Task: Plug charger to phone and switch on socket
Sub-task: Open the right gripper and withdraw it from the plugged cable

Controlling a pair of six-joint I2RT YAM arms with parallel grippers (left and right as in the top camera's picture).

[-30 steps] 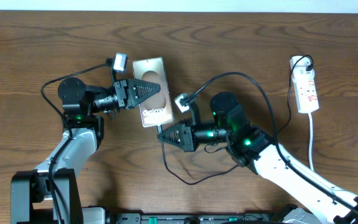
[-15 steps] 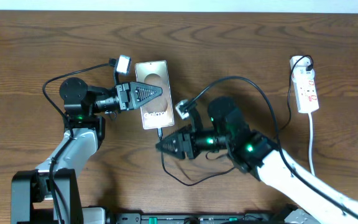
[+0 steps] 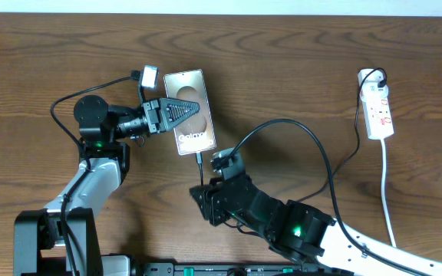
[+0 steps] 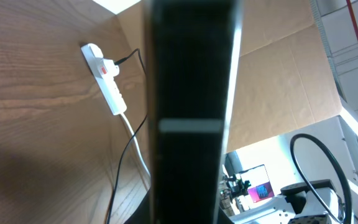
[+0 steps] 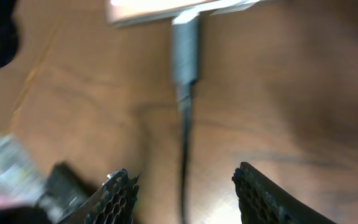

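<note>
Left end effector [image 3: 196,110] is closed up tight, with its tip lying over the screen of the phone [image 3: 184,81]. It's holding the phone up in the air, face up, a bit left of the middle of the surface [image 3: 298,54] and toward the far edge.

Right end effector [image 5: 188,190] sits just near-side of the phone with its fingers [image 5: 118,196] spread apart. The charger [image 5: 185,50] runs down between them without touching either one, so it's holding nothing. The wrist view is blurry, but the connector looks seated in the phone's near edge, with the cable trailing off toward the near edge of the surface.

The socket [image 3: 379,111] is well away, by the right edge and toward the far side. It has a black plug at its far end, and its white cord runs back toward the near edge. Can't make out the switch position, too small.
</note>
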